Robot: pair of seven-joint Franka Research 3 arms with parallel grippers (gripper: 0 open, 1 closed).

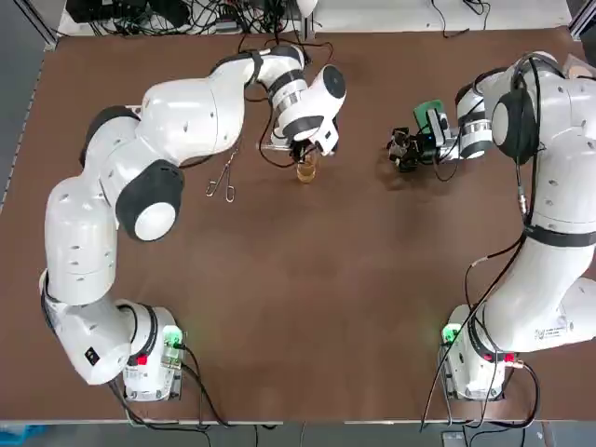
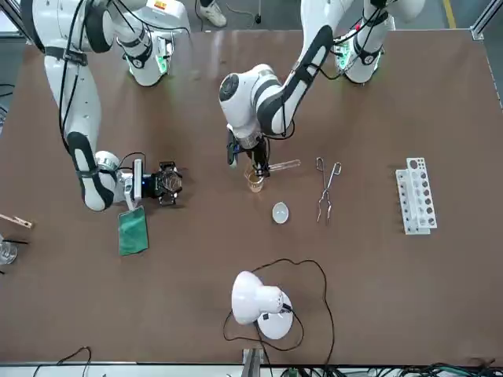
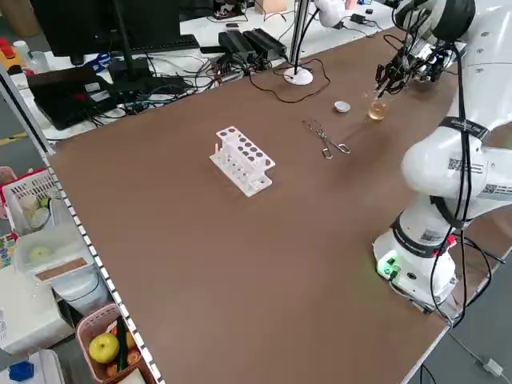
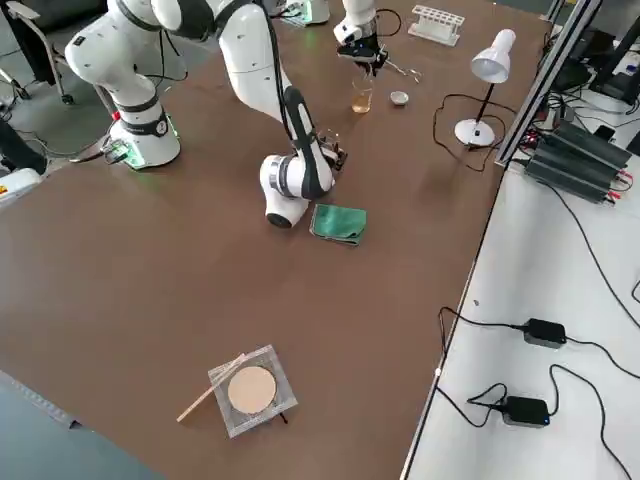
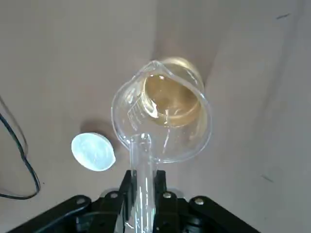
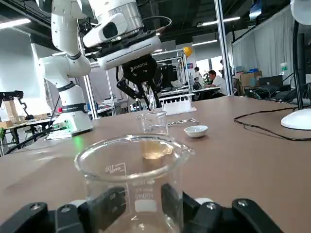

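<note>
Clamping a slim glass test tube (image 5: 143, 160) between nearly closed fingers, the left gripper (image 1: 304, 149) hangs in the upper middle of the overhead frame, directly above a small glass beaker (image 1: 305, 172) of amber liquid. Seen from the wrist, the tube's long axis runs straight out from the fingers, and its open mouth sits at the beaker's near rim, opposite the pouring lip — tube above, liquid below. A shallow white dish (image 5: 93, 151) lies just beside the beaker on the matte brown table (image 1: 307, 307), and thin metal tongs (image 1: 223, 177) lie farther toward the frame's left. At the overhead frame's upper right, the right gripper (image 1: 402, 149) has its fingers closed low on an empty beaker (image 6: 132, 165) — clear, round-walled, well apart from the amber one — with a folded green cloth (image 1: 428, 116) beside it.
</note>
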